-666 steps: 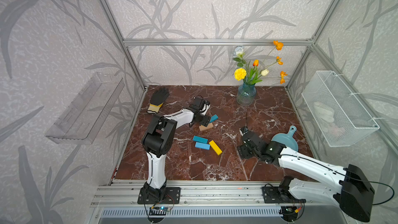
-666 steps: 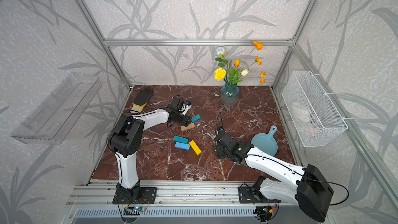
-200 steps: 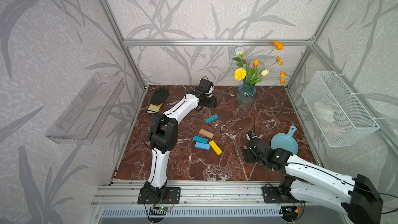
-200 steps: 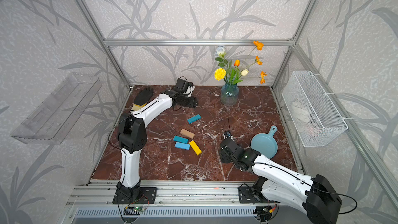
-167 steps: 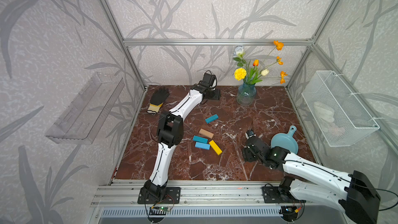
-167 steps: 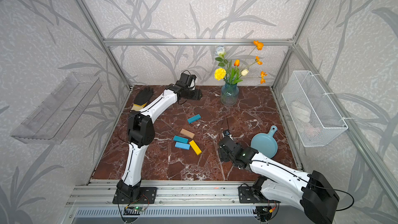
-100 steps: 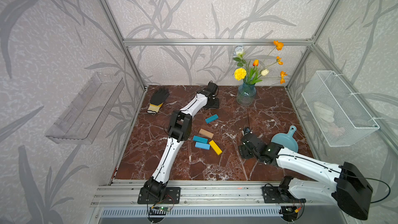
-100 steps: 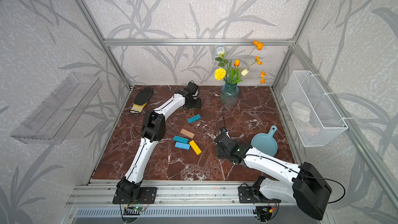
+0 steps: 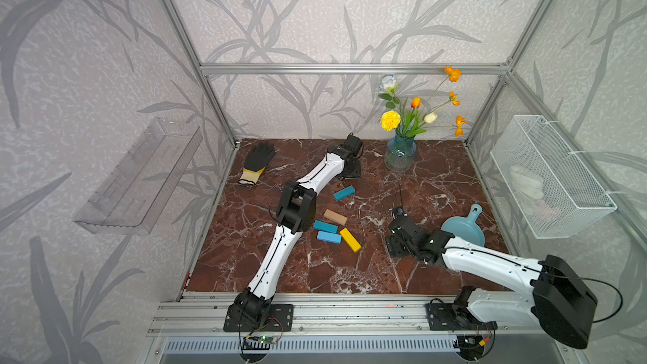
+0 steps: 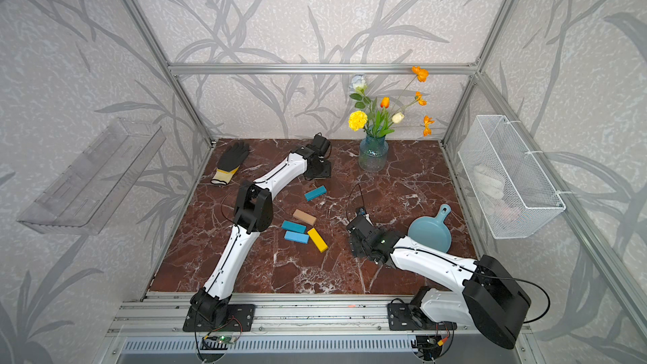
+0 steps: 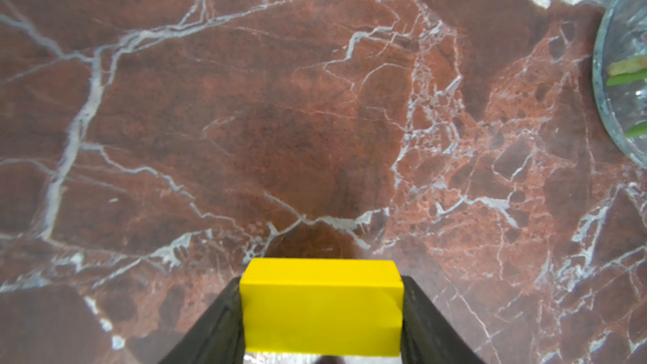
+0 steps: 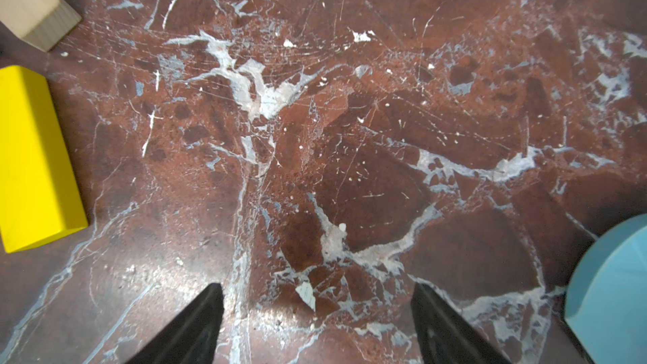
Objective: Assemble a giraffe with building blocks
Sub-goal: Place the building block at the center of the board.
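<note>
Several building blocks lie loose mid-table: a teal one (image 9: 343, 192), a tan one (image 9: 335, 217), two blue ones (image 9: 325, 226) (image 9: 329, 237) and a yellow one (image 9: 350, 239). No giraffe shows in any view. My left gripper (image 9: 350, 174) hangs low at the back, just left of the vase. In the left wrist view it (image 11: 321, 280) is shut on a second yellow block (image 11: 320, 309), held crosswise over bare marble. My right gripper (image 9: 394, 241) stands open close above the table, right of the blocks, and the right wrist view shows nothing between its fingers (image 12: 196, 323).
A glass vase (image 9: 399, 154) with flowers stands at the back, close to my left gripper. A light-blue scoop (image 9: 464, 229) lies just right of my right gripper. A black glove (image 9: 257, 162) lies back left. A wire basket (image 9: 549, 176) and a clear shelf (image 9: 140, 176) hang on the side walls.
My left arm has swung right along the back toward the vase, carrying the yellow block. My right gripper has hardly moved. Of the blocks on the table, only the tan one has moved.
</note>
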`<state>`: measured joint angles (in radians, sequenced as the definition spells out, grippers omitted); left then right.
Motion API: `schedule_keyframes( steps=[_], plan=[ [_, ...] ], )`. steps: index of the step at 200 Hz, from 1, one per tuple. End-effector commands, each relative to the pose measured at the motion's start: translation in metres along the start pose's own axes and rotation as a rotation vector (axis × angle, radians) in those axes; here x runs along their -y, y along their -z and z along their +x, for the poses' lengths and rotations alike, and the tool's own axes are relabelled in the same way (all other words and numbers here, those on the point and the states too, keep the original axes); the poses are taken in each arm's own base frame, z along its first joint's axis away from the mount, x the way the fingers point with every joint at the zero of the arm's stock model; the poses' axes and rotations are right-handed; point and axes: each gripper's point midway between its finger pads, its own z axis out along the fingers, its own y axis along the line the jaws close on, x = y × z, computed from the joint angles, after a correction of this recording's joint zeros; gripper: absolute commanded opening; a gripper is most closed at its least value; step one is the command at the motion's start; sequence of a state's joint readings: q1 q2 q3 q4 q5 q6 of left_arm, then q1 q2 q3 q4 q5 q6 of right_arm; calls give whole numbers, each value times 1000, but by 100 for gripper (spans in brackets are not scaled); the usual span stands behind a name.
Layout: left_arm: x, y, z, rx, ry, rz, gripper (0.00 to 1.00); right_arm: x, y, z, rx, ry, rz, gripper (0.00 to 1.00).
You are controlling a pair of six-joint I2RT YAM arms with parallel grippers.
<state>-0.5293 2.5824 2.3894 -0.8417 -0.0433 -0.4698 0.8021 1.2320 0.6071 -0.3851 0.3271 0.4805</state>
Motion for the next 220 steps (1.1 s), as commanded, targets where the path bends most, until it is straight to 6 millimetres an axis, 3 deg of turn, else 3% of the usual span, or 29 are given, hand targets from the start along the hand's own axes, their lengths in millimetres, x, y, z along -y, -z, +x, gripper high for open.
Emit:
schedule_keyframes(
  steps=[1,38,85,220],
  plan=[
    [-10,13,5,-2,8,-97,40,-4,2,-11,23,-18,-18,85],
    [-15,6,12,-13,32,-129,40,-4,5,-11,24,-19,-27,85],
    [-13,3,6,14,41,-122,40,2,11,-6,25,-23,-23,85],
    [16,-14,16,-44,55,19,47,6,13,1,23,-50,-24,85]
  ],
)
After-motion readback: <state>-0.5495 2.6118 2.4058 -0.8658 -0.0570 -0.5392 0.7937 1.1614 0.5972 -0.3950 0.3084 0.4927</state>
